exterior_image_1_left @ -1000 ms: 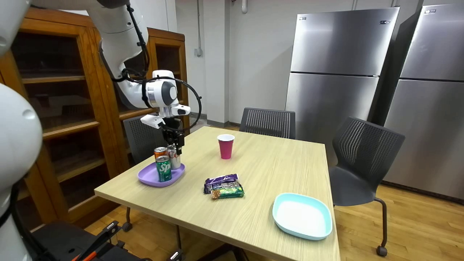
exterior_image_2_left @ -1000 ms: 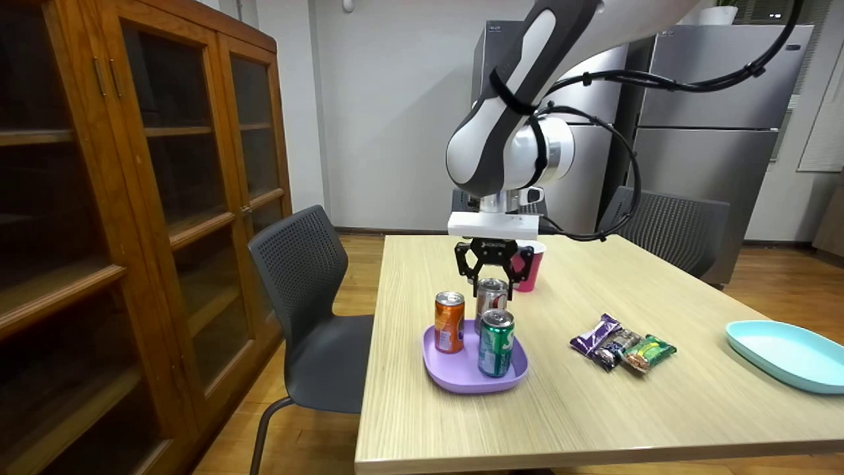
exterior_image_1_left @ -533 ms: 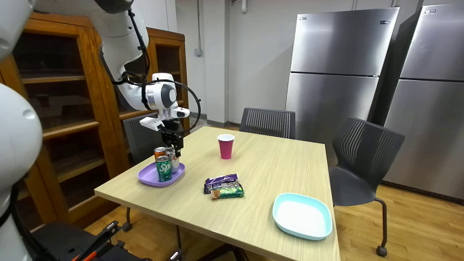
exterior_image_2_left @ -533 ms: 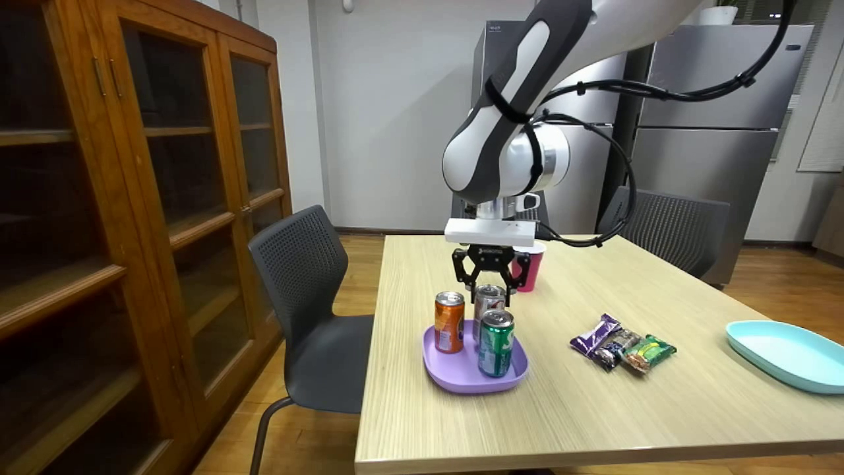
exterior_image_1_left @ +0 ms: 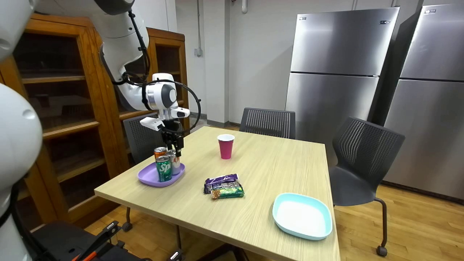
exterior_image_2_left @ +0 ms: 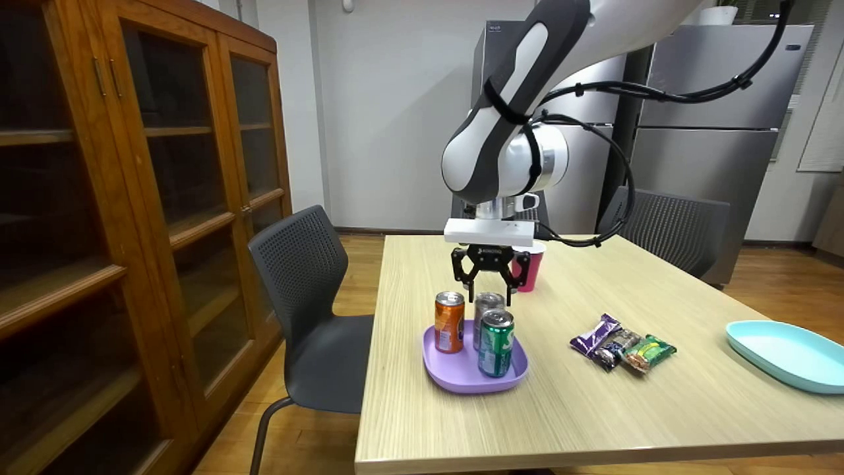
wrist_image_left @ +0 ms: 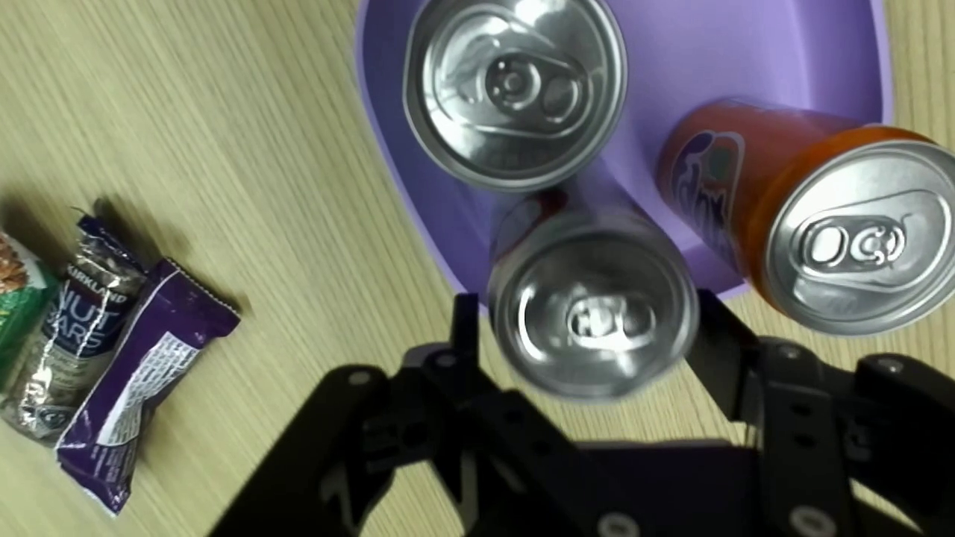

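Note:
My gripper (exterior_image_2_left: 490, 301) is open, with its fingers on either side of a silver can (exterior_image_2_left: 484, 324). In the wrist view the gripper (wrist_image_left: 586, 300) shows a gap between its left finger and the silver can (wrist_image_left: 593, 321); the right finger is close to or touching the can. The silver can stands on a purple tray (exterior_image_2_left: 455, 380), between a green Sprite can (exterior_image_2_left: 496, 346) and an orange can (exterior_image_2_left: 450, 323). The wrist view also shows the green can's top (wrist_image_left: 515, 89), the orange can (wrist_image_left: 835, 224) and the tray (wrist_image_left: 731, 52).
A pink cup (exterior_image_1_left: 226, 148) stands behind the gripper. Several wrapped snack bars (exterior_image_1_left: 224, 186) lie mid-table. A light blue tray (exterior_image_1_left: 302, 215) is at the table's far side from the cans. Chairs (exterior_image_2_left: 310, 284) stand around the table, and a wooden cabinet (exterior_image_2_left: 178, 165) is beside it.
My gripper has moved down slightly with the silver can. Its fingers have since spread and let go; the can has dropped lower onto the purple tray, between the other cans.

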### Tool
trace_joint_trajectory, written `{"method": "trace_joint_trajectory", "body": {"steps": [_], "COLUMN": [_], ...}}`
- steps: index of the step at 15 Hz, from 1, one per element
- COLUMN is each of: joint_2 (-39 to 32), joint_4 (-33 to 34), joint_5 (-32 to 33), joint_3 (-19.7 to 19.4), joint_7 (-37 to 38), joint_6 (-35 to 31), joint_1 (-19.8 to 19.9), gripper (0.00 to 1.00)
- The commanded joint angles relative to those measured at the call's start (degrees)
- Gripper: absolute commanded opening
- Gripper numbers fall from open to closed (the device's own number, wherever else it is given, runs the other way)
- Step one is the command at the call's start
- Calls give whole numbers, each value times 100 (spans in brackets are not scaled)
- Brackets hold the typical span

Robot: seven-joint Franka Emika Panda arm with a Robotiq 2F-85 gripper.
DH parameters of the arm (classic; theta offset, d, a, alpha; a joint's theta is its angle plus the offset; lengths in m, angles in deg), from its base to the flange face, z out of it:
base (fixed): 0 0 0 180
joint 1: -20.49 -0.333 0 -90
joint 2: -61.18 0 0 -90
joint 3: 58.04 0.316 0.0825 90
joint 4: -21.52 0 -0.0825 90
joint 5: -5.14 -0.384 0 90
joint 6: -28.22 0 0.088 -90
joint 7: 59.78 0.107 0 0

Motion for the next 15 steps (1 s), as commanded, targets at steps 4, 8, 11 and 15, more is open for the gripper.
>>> {"method": "trace_joint_trajectory", "body": {"steps": [4,8,11,15], "joint_2": [42,160,277,478], "joint_4": [196,165,135,9], "joint_5": [3,15,22,35], "joint_3": [19,-15,-47,-116], "joint_7": [-54,-30,-32,-31], "joint_6": [253,203,180,127], "joint_1": [-6,6,32,102], "gripper": [100,100,100,100]}}
